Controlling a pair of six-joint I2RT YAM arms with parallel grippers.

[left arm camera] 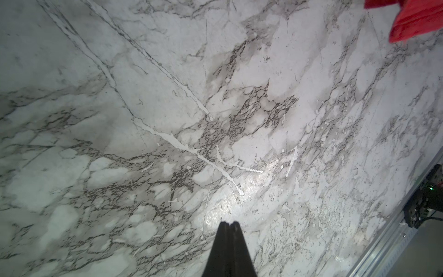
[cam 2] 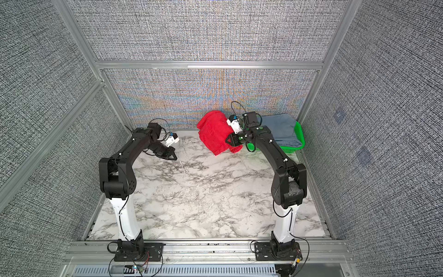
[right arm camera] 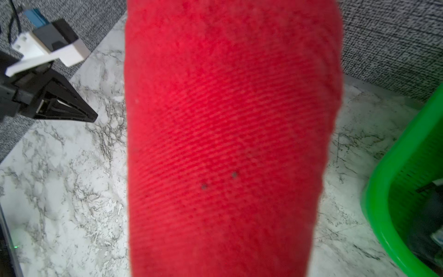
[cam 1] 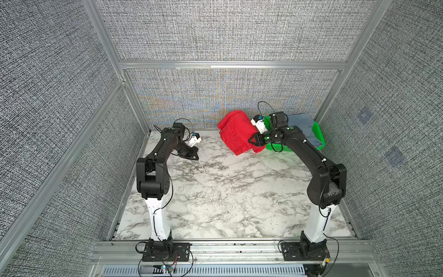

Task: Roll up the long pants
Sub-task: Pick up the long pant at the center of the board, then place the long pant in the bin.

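1. The long pants (cam 1: 236, 134) (cam 2: 213, 134) are bunched into a thick red roll at the back middle of the table, just left of the green basket. The right wrist view is almost filled by the fuzzy, ribbed cloth (right arm camera: 227, 144).
2. The right gripper (cam 1: 253, 141) (cam 2: 230, 140) is clamped on the right side of that roll, its black fingers pressed into the cloth with a red fold hanging below them. The roll looks raised (from here I cannot tell whether its lowest fold touches the marble).
3. The green basket (cam 1: 321, 136) (cam 2: 300, 134) (right arm camera: 407, 148) sits in the far right corner, just beside the roll and partly behind the right arm's wrist.
4. A folded blue-grey garment (cam 1: 302, 127) (cam 2: 280, 129) lies in the basket, apart from the red cloth.
5. The left gripper (cam 1: 195, 156) (cam 2: 174, 156) (left arm camera: 229, 225) hovers over the far left of the table, well apart from the pants, its jaws pressed together on nothing. Its own camera shows the two black tips meeting, with only a corner of red cloth (left arm camera: 417, 21) at the frame's edge.
6. The table (cam 1: 227, 191) (left arm camera: 143, 120) is white marble pattern with grey veins.
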